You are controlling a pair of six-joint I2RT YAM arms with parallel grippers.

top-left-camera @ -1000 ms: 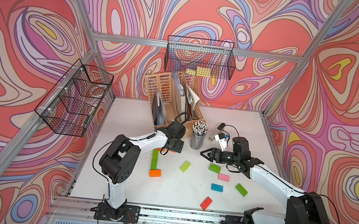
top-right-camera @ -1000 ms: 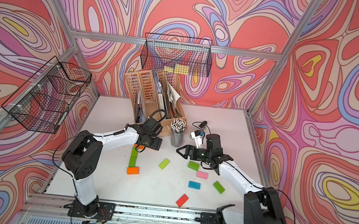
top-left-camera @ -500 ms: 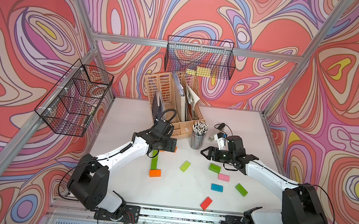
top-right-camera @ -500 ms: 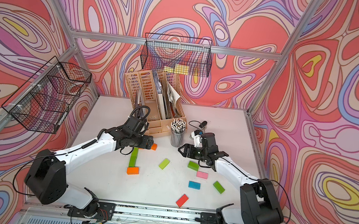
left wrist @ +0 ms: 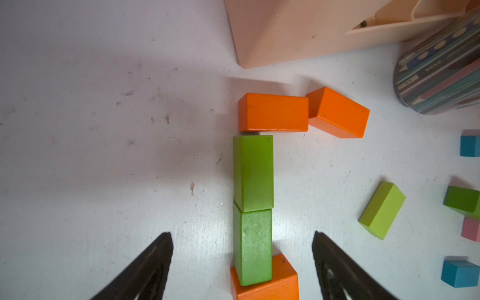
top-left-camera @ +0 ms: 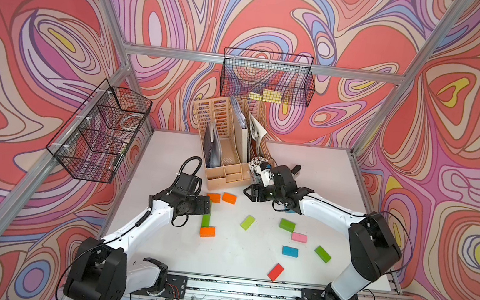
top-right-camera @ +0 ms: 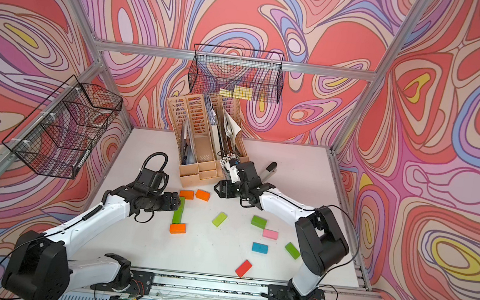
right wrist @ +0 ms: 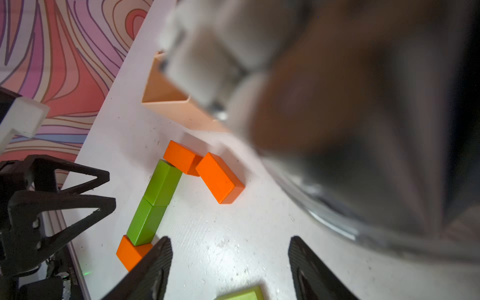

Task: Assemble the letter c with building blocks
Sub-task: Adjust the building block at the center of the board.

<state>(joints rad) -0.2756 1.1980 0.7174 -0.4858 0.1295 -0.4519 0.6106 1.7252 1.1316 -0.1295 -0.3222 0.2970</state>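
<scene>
A half-built C: two green blocks (left wrist: 253, 172) run end to end in line with the gap of the left gripper (left wrist: 241, 233), its jaws wide and empty. Just beyond them an orange block (left wrist: 272, 112) caps the column. A skewed orange block (right wrist: 220, 178) lies ahead of the right gripper (right wrist: 230, 237), jaws spread, holding nothing. A careless approach by either finger could scatter the loose line.

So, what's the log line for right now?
left gripper: open | right gripper: open | green blocks: column of two | orange blocks: three, end one crooked | task: unfinished
</scene>
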